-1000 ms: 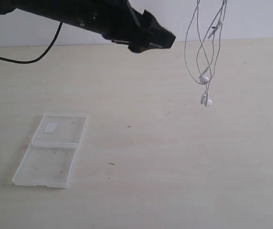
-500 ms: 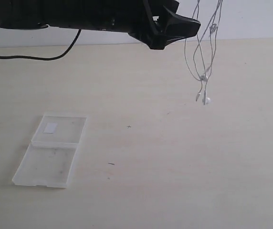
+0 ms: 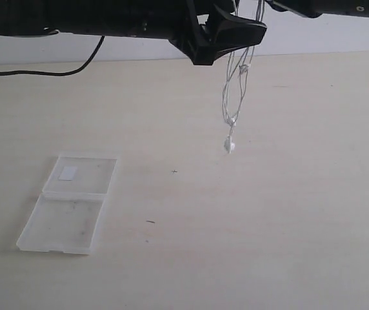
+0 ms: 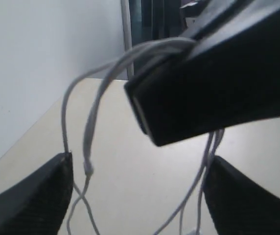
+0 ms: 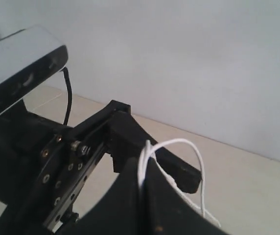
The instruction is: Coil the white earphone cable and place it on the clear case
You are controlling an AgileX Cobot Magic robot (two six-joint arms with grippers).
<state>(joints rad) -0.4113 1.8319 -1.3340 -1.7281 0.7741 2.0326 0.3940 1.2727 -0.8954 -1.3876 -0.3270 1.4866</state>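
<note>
The white earphone cable [image 3: 224,103] hangs in loose loops from the top of the exterior view, with an earbud [image 3: 228,146] lowest, well above the table. My right gripper [image 5: 142,165] is shut on the gathered strands of the cable [image 5: 191,143]. My left gripper [image 3: 239,29] reaches in from the left beside the strands. In the left wrist view the left gripper [image 4: 140,164] is open and cable strands [image 4: 88,142] hang between its fingers. The clear case [image 3: 68,203] lies open and flat at the lower left, its white sticker [image 3: 68,172] on the far half.
The thick black robot cable [image 3: 75,66] droops over the table's far left. The right arm [image 3: 326,6] shows only at the top right edge. A white wall runs behind the pale wooden table [image 3: 268,226].
The hanging cable has shifted left and the right arm has come into the top right of the view. The left gripper moved right, and the strands now hang at its fingers.
</note>
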